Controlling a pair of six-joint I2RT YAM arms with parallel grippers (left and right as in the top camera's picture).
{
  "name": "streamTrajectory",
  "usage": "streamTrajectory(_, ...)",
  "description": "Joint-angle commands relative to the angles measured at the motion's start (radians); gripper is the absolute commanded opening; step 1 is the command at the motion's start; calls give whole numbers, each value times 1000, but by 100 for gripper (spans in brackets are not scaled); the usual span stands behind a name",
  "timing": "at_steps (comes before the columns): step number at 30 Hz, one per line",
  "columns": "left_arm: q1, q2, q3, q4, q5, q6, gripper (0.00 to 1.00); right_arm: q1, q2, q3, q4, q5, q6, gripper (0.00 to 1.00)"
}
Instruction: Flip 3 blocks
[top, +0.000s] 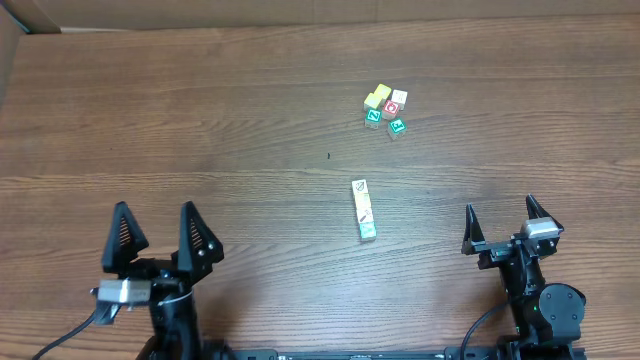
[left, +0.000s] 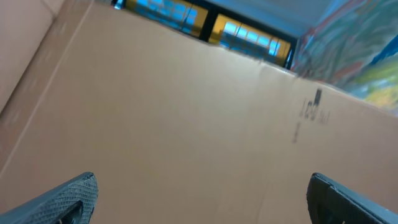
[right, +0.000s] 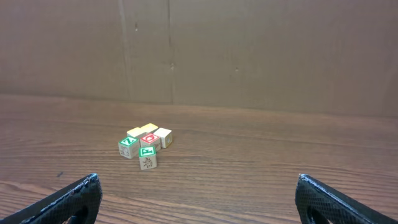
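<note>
Four blocks lie end to end in a short row at mid-table. The far one (top: 360, 187) is white with a picture face, the middle two are pale, and the near one (top: 368, 232) has a green face. My left gripper (top: 155, 208) is open near the front left edge, well left of the row. My right gripper (top: 499, 204) is open at the front right, apart from the row. Neither wrist view shows the row. The left gripper (left: 202, 190) faces only a cardboard wall, and the right gripper (right: 199, 190) has nothing between its fingers.
A cluster of several other cubes (top: 385, 108) sits farther back, among them a green Z cube (right: 128, 147), a red-marked cube (right: 150, 139) and a green-topped cube (right: 148, 153). A cardboard wall (right: 249, 56) lines the table's far edge.
</note>
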Motion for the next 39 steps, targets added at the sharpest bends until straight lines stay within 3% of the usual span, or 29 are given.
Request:
streamTrajectory(1, 10, -13, -63, 11, -6, 8, 100, 5, -9, -11, 4, -5, -4, 100)
streamTrajectory(10, 10, -13, -137, -48, -5, 8, 100, 5, -9, -11, 4, -5, -4, 100)
streamTrajectory(21, 10, -13, -137, -483, -7, 14, 100, 5, -9, -11, 4, -5, -4, 100)
streamTrajectory(28, 10, -13, -137, -536, 9, 200, 100, 5, -9, -11, 4, -5, -4, 100)
streamTrajectory(33, 10, -13, -137, -539, 98, 367, 100, 5, -9, -11, 4, -5, -4, 100)
streamTrajectory(39, 10, -13, -137, -538, 104, 386, 100, 5, -9, -11, 4, -5, -4, 100)
